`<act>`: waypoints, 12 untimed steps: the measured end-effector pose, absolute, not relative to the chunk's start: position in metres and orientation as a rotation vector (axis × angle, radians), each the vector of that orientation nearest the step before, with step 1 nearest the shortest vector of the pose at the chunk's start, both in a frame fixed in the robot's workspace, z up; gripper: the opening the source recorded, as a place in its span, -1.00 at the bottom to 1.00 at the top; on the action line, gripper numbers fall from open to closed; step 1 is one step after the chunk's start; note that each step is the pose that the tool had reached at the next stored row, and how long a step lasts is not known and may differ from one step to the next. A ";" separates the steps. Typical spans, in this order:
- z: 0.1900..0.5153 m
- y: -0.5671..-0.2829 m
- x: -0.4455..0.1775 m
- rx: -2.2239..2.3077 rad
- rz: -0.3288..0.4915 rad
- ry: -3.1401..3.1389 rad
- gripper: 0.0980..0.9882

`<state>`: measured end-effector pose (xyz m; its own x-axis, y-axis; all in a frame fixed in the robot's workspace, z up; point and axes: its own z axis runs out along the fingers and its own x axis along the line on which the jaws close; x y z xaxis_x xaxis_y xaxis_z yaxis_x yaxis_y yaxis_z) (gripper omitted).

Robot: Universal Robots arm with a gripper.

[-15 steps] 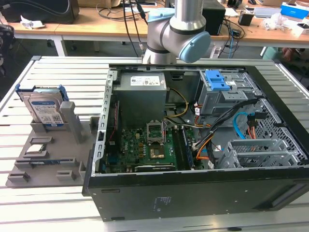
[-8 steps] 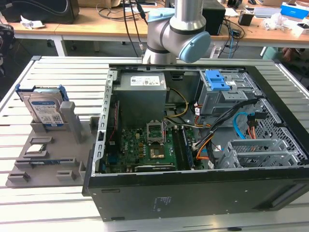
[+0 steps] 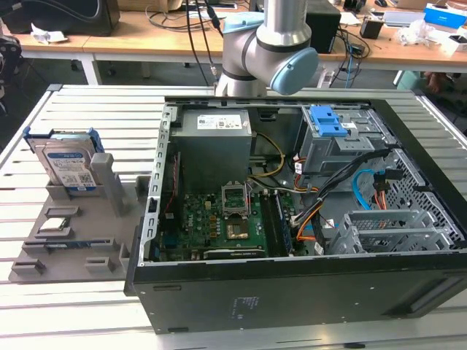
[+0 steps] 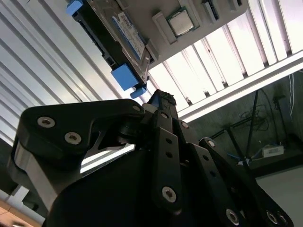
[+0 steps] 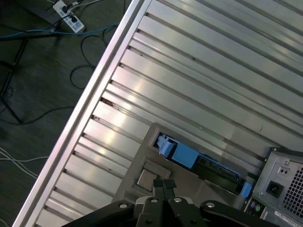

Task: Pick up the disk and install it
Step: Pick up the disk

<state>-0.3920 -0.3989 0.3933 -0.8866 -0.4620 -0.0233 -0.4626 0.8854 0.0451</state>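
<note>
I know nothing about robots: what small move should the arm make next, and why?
Probably ease the gripper down toward the disk, opening on the way: the disk stands untouched in its grey holder, and the gripper is apart from it, shut and empty.

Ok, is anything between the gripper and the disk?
Nothing visible does. The disk stands upright in the grey holder beside the computer case, its top edge bare. In the first wrist view the gripper hangs above the holder, with open air down to the disk.

Silver arm [image 3: 281,20], pale-blue joint caps [image 3: 293,69]; black claw [image 5: 164,185], silver screws [image 4: 169,193].
</note>
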 end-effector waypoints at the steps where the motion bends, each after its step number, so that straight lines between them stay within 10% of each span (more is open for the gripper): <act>1: 0.393 -0.399 -0.392 -0.762 0.077 3.035 -0.98; 12: 0.393 -0.399 -0.392 -0.919 0.078 2.994 -0.98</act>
<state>-0.3920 -0.3989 0.3933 -0.8279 -0.5604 -0.0233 -0.5608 0.8267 0.0450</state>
